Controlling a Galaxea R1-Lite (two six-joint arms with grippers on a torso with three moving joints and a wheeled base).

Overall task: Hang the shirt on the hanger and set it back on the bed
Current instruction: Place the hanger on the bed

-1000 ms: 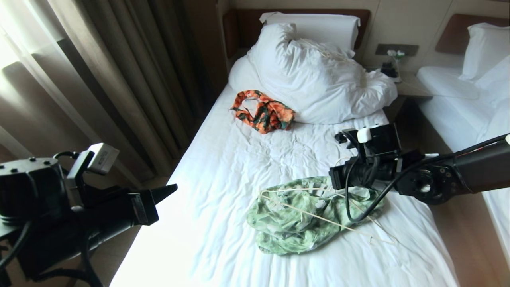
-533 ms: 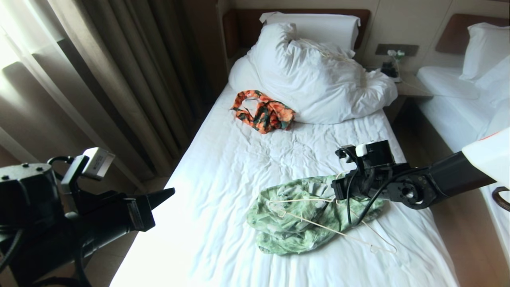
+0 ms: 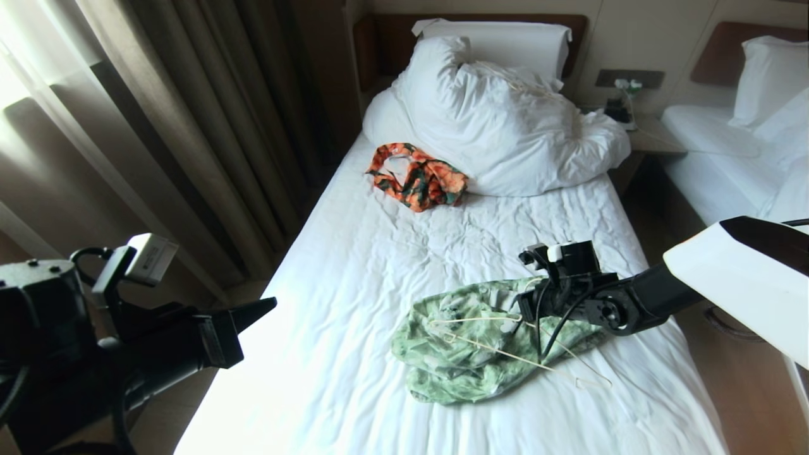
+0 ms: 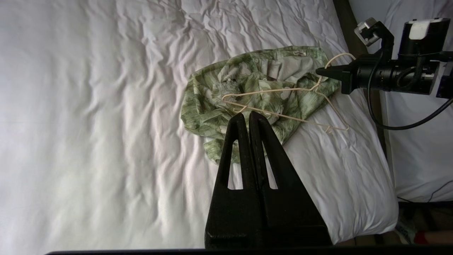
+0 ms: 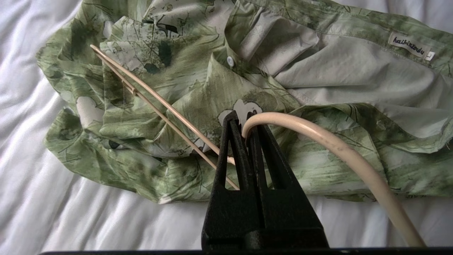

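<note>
Because the hanger [image 5: 318, 136] lies atop the crumpled shirt [image 3: 468, 354] on the bed [image 3: 379, 265], the right gripper [image 5: 243, 118] clenches its hook, while the left gripper [image 4: 248, 118] waits clenched, empty, at 9 o'clock

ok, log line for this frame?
right gripper: jaws shut on hanger hook | hanger over shirt on bed | left gripper: shut, idle

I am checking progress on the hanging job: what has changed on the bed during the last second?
The right tool, shut on the hanger at its hook, came down toward the shirt and laid the hanger lower across it, with its far end drawn in. The left tool stayed shut beside the bed. Shirt, orange garment and duvet did not move.
</note>
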